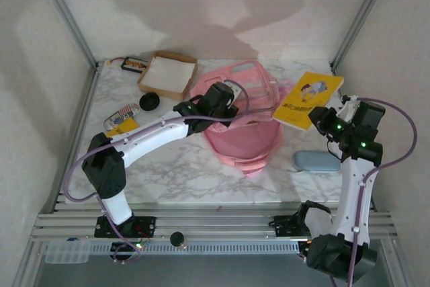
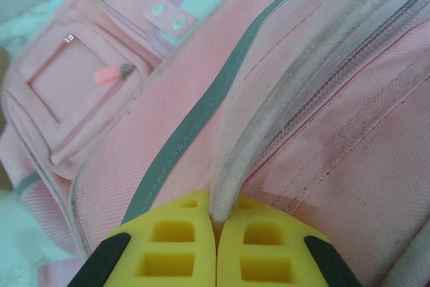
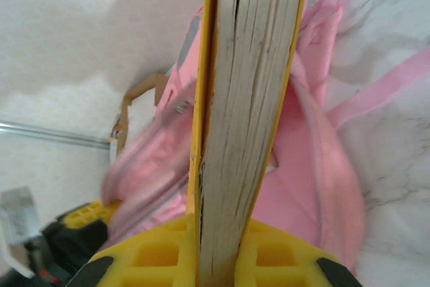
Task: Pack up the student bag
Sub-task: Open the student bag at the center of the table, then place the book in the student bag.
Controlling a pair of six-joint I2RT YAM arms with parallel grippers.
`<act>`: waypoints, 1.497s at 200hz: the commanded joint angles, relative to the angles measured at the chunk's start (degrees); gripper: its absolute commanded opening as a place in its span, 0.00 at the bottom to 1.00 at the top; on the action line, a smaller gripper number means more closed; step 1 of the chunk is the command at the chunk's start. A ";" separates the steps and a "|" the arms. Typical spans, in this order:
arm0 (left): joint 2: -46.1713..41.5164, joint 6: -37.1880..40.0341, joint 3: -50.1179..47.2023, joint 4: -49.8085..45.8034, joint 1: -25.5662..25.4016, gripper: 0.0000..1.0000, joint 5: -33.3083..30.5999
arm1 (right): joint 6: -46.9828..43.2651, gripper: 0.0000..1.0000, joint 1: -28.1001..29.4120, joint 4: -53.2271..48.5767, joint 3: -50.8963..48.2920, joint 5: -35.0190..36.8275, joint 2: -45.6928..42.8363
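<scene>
The pink student bag (image 1: pixel 250 140) lies mid-table just right of the cardboard box (image 1: pixel 168 74), the left gripper (image 2: pixel 216 220) pinched tight on the piped edge of its opening, while the right gripper (image 3: pixel 218 253) clamps a yellow book (image 1: pixel 308 100) tilted in the air off the bag's right side

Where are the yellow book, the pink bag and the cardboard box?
yellow book (image 1: pixel 308 101): top view, front cover.
pink bag (image 1: pixel 245 140): top view, near fabric panel.
cardboard box (image 1: pixel 168 74): top view, white inside.
</scene>
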 commanded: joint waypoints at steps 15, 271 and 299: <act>-0.41 -2.81 9.26 3.15 1.79 0.00 -2.01 | -1.37 0.00 1.85 -5.39 -1.94 2.94 -5.84; -1.61 2.42 9.89 2.74 2.41 0.00 4.41 | 0.63 0.54 32.38 36.75 -9.74 7.73 32.64; -1.98 1.91 8.95 3.88 2.60 0.00 4.35 | -0.01 0.65 32.67 30.06 -10.13 13.35 28.24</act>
